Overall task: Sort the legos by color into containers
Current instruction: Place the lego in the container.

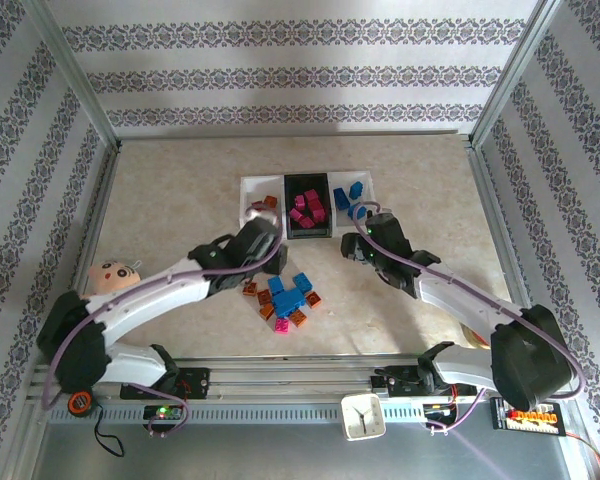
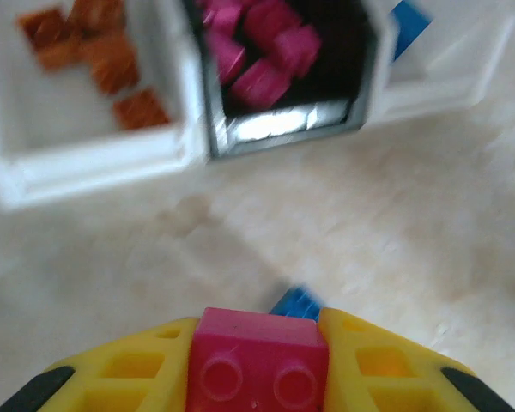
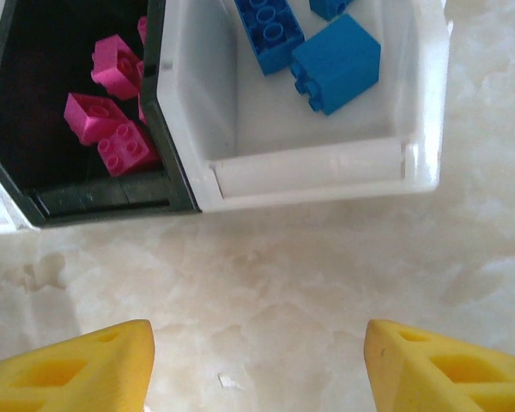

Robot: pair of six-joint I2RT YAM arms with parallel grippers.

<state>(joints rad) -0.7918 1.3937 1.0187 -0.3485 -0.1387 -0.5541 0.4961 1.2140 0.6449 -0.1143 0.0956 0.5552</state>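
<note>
Inside: orange legos [image 2: 94,56] left bin [image 2: 103,159], magenta [image 3: 112,112] black bin [image 3: 103,196], blue [image 3: 336,62] right bin [image 3: 309,167].

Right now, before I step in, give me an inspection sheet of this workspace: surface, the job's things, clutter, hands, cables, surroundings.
Surface: beige marbled table.
Job's things: orange-brown bricks in the left white bin, pink bricks in the black middle bin, blue bricks in the right white bin; a mixed loose pile lies between the arms.
Clutter: plush doll at the left edge; small white clock on the near rail.
Hands: left hand shut on a held pink brick; right hand open, empty, just short of the right white bin.
Cables: purple cables run along both arms; a black cable loops at near left.
Surroundings: patterned walls, metal frame.
</note>
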